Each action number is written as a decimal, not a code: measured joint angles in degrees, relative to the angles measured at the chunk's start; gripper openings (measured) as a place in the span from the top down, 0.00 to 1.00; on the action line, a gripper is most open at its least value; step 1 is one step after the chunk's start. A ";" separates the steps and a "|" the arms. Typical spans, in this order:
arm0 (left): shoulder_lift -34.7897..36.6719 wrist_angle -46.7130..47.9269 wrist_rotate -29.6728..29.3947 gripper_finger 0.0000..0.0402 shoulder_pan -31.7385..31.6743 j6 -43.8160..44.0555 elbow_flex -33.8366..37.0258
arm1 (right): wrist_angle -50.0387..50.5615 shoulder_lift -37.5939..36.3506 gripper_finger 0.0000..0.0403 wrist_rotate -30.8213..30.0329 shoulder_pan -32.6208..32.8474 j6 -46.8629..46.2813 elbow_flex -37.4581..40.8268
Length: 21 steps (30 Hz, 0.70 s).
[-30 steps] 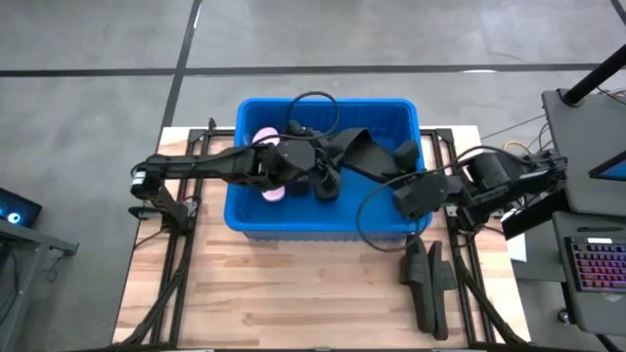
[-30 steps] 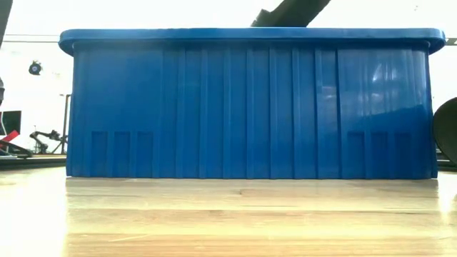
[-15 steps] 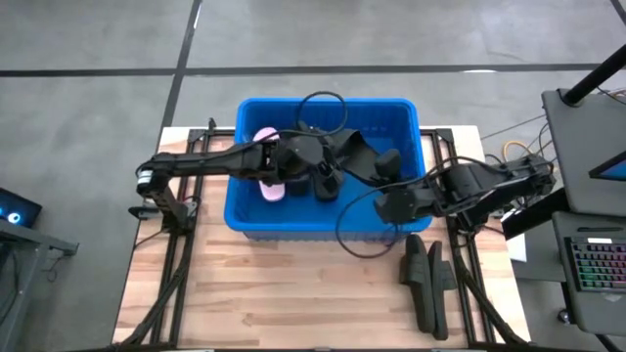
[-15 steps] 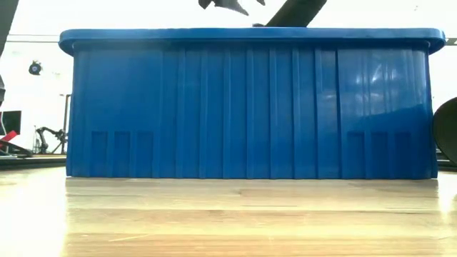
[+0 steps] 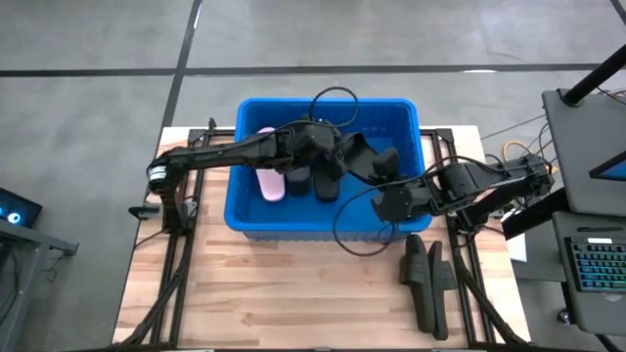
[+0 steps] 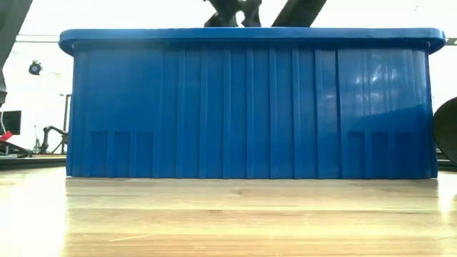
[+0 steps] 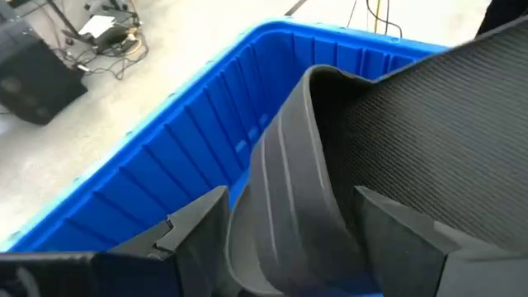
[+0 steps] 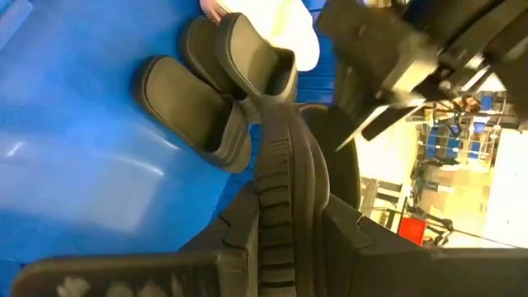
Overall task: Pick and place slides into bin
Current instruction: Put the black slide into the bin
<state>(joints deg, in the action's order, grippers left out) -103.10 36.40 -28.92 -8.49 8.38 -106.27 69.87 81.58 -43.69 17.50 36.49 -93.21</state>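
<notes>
The blue bin [image 5: 323, 102] stands at the table's far middle. My left gripper [image 5: 331, 156] reaches into it from the left and is part open around a black slide [image 7: 280, 198]. My right gripper [image 5: 389, 203] is over the bin's near right corner, shut on the same black slide [image 8: 285, 165] seen edge-on. A pale pink slide [image 5: 271, 186] and two black slides [image 8: 198, 107] lie in the bin. Two more black slides [image 5: 425, 284] lie on the table at the near right. My left gripper has one finger on each side of the black slide's ribbed, curved part [image 7: 272, 165], which fills the gap between them. The slide is held up over the bin by my right gripper; its lower end is hidden. My right gripper pinches the black slide's grooved edge [image 8: 280, 206] between its two fingers. The fingers lie along the slide, which reaches away from them over the bin.
The bin's tall ribbed wall [image 6: 250, 107] fills the low view and hides its contents. Cables loop over the bin [image 5: 333, 98]. A side desk with a keyboard [image 5: 597, 264] stands to the right. Bare wood [image 5: 293, 293] lies in front of the bin.
My left gripper has come down over the bin: it now shows above the rim in the low view. My right gripper has gone toward the table's left edge along the bin's near right corner, with its slide.
</notes>
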 joint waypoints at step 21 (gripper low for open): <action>-2.13 -8.80 0.97 0.88 -2.56 -10.45 0.32 | -2.91 0.07 0.84 -3.63 0.22 2.80 0.02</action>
<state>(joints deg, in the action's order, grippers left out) -105.23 27.60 -27.94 -11.05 -2.07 -105.95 66.96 81.65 -47.32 17.72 39.29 -93.19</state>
